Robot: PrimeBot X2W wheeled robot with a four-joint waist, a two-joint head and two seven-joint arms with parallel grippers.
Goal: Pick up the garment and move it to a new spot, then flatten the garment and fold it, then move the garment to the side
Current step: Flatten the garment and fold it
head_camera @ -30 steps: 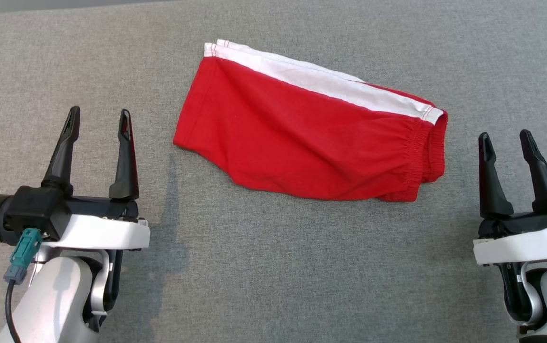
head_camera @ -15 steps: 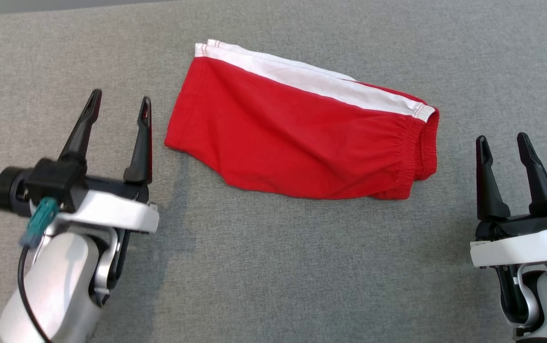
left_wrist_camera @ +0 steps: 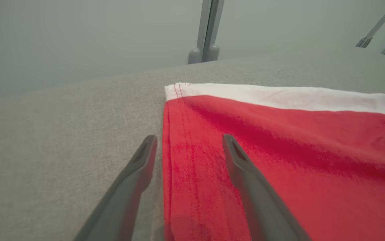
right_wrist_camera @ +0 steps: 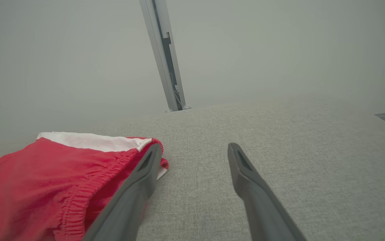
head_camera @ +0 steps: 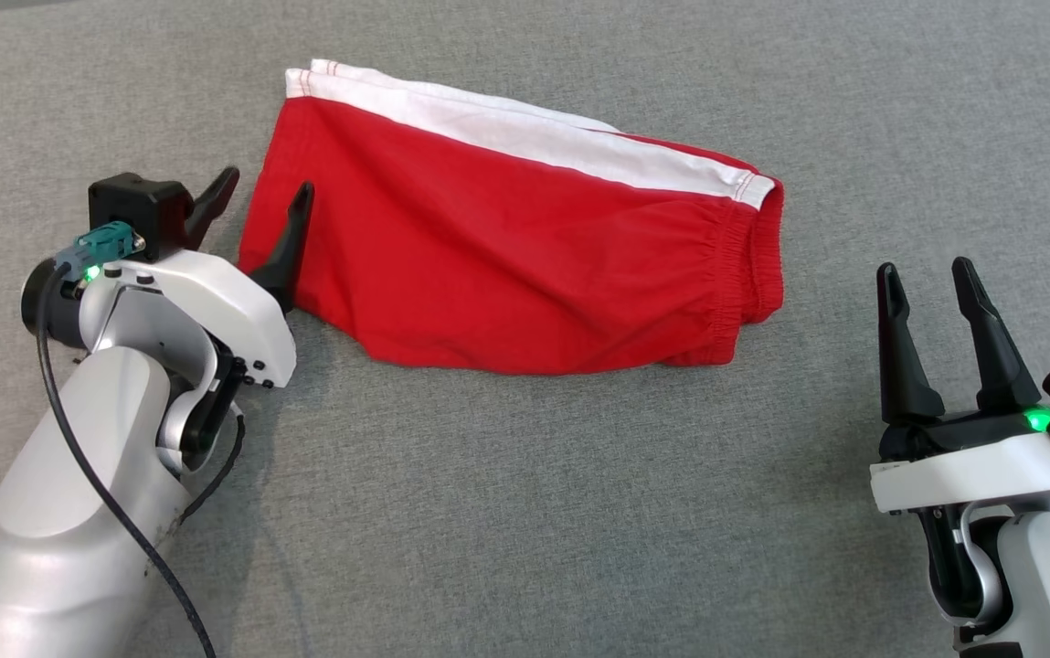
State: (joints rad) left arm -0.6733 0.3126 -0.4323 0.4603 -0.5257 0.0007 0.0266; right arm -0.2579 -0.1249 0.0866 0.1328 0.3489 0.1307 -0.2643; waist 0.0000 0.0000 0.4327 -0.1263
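Grey table (head_camera: 525,512) is holding red garment (head_camera: 506,247); left gripper (head_camera: 268,181), advancing since earlier, is straddling its left hem, fingers apart; right gripper (head_camera: 925,267) likewise apart.

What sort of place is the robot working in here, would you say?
Probably a lab test bench: grey cloth-covered table, metal posts by a plain wall, lone red shorts.

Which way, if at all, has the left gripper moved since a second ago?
Yes: the left gripper went forward to the shorts, now straddling their left hem.
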